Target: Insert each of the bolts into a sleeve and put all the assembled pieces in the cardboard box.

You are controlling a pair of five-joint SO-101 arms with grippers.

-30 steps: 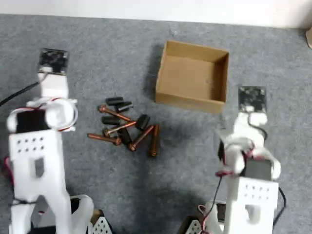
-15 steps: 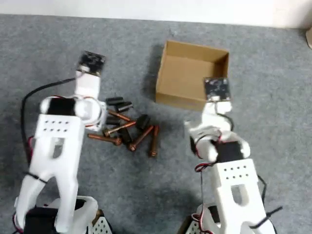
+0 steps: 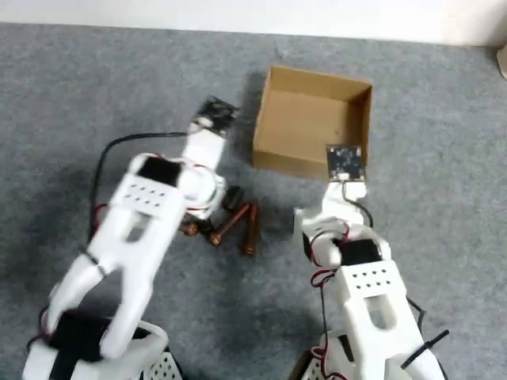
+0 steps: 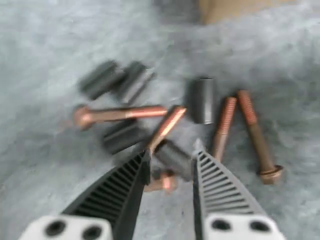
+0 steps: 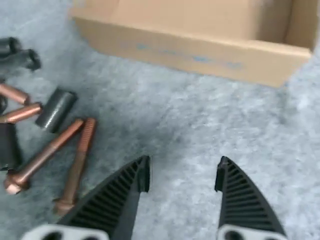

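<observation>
Several copper bolts point(image 4: 120, 114) and black sleeves point(image 4: 204, 100) lie in a loose pile on grey carpet, left of the cardboard box point(image 3: 309, 165). My left gripper point(image 4: 171, 155) hangs open just above the pile, its fingertips either side of a black sleeve point(image 4: 172, 156) and a bolt head. The left arm point(image 3: 158, 198) covers most of the pile in the high view, leaving two bolts point(image 3: 249, 228) showing. My right gripper point(image 5: 182, 172) is open over bare carpet, between the pile's nearest bolts point(image 5: 77, 165) and the box's front wall point(image 5: 200, 47).
The right arm point(image 3: 348, 253) stands just in front of the box, close to the left arm. Open carpet lies to the far left and far right. The box point(image 3: 317, 119) holds nothing visible.
The left arm has swung right from the table's left side to over the pile. The right arm shifted left toward the box front, then stayed there.
</observation>
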